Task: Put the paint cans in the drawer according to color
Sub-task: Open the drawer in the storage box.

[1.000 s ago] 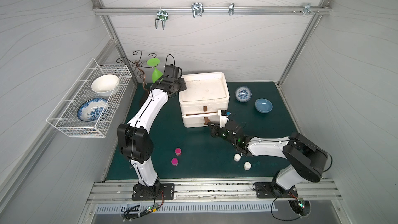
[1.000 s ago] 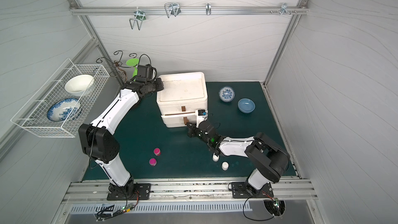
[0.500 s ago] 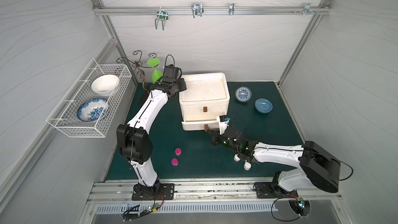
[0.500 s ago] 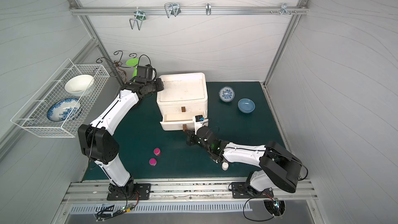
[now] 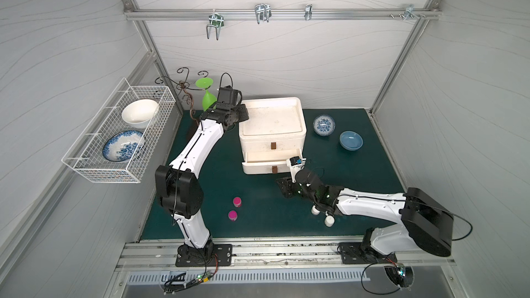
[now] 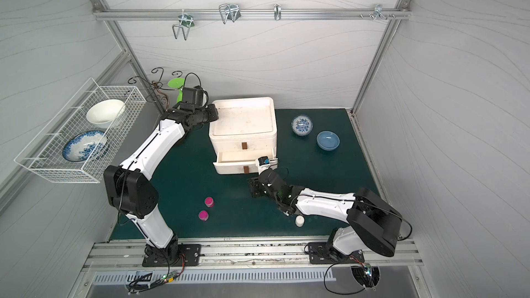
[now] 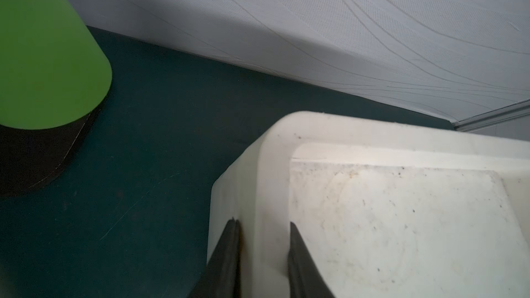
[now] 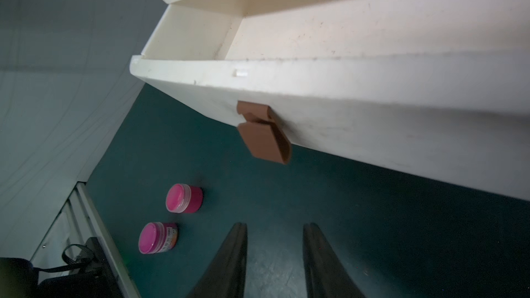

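Note:
The white drawer chest (image 5: 272, 121) stands at the back of the green mat. The drawer (image 5: 266, 157) below its top one is pulled out, and what shows of its inside is empty. My left gripper (image 7: 263, 227) is shut on the chest's top rim at its rear left corner (image 5: 243, 111). My right gripper (image 8: 274, 233) is open and empty, just in front of the brown handle (image 8: 263, 133) and clear of it (image 5: 282, 187). Two magenta paint cans (image 5: 237, 201) (image 5: 233, 215) stand on the mat to the left. Two white paint cans (image 5: 315, 210) (image 5: 329, 221) sit partly hidden beside my right forearm.
Two blue bowls (image 5: 324, 125) (image 5: 351, 140) sit right of the chest. A white wire basket (image 5: 114, 150) with two bowls hangs on the left wall. A green goblet (image 5: 208, 101) and a metal stand (image 5: 183, 87) are in the back left corner.
My right gripper drew the drawer out by its handle, then opened, let the handle go and backed off towards the front. The left arm has not moved.

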Robot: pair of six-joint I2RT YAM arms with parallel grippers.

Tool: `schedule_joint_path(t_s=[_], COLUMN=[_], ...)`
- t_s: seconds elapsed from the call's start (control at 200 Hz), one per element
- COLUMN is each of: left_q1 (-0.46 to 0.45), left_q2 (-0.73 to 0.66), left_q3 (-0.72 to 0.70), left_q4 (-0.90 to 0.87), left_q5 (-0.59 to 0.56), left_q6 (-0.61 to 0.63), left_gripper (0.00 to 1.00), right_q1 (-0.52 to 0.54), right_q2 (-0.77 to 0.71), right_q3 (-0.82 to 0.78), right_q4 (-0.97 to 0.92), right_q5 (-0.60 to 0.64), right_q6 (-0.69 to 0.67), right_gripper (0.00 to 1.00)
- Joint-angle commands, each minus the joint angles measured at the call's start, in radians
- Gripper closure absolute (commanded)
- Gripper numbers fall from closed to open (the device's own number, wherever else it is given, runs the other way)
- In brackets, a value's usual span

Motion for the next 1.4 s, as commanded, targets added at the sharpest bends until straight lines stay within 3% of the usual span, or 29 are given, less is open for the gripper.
schedule_joint_path(t_s=[0.0,0.115,0.18,0.3,0.315,0.335,0.465,0.63,0.755,0.915,1.091,1.206,1.396], left_q1=[-0.004,-0.004,-0.004,-0.004,-0.003,-0.004,-0.005,-0.004,-0.006,-0.005,-0.004,-0.003,0.003], left_q2=[-0.003,-0.011,-0.020,-0.044,-0.049,-0.054,-0.074,-0.052,-0.040,-0.023,-0.008,-0.009,-0.005], left_q3=[-0.010,-0.007,-0.005,0.001,0.001,0.003,0.001,-0.001,0.004,0.007,0.014,0.016,0.016], left_q4=[-0.053,-0.058,-0.058,-0.065,-0.066,-0.066,-0.067,-0.068,-0.075,-0.082,-0.089,-0.090,-0.088], left_q5=[0.170,0.175,0.173,0.158,0.155,0.149,0.130,0.138,0.122,0.106,0.117,0.116,0.126], left_q6=[-0.157,-0.146,-0.137,-0.112,-0.108,-0.102,-0.069,-0.066,-0.054,-0.043,-0.046,-0.044,-0.049], left_gripper=[0.79,0.72,0.63,0.45,0.44,0.42,0.35,0.40,0.41,0.41,0.42,0.43,0.43], right_q1=[0.014,0.017,0.015,-0.001,-0.004,-0.009,-0.040,-0.053,-0.076,-0.155,-0.166,-0.179,-0.192], right_q2=[-0.113,-0.243,-0.304,-0.385,-0.393,-0.403,-0.460,-0.497,-0.431,-0.283,-0.142,-0.053,0.032], right_q3=[0.042,0.063,0.079,0.093,0.091,0.089,0.057,0.047,0.130,0.203,0.252,0.307,0.377], right_q4=[-0.216,-0.430,-0.582,-0.808,-0.829,-0.857,-0.932,-0.836,-0.771,-0.590,-0.384,-0.356,-0.367], right_q5=[0.039,0.096,0.147,0.197,0.198,0.199,0.183,0.209,0.215,0.069,-0.096,-0.212,-0.274], right_q6=[-0.017,-0.019,-0.019,-0.002,-0.001,0.004,-0.012,-0.089,-0.198,-0.378,-0.560,-0.664,-0.813], right_gripper=[0.59,0.58,0.50,0.21,0.06,0.02,0.01,0.01,0.01,0.01,0.01,0.02,0.04])
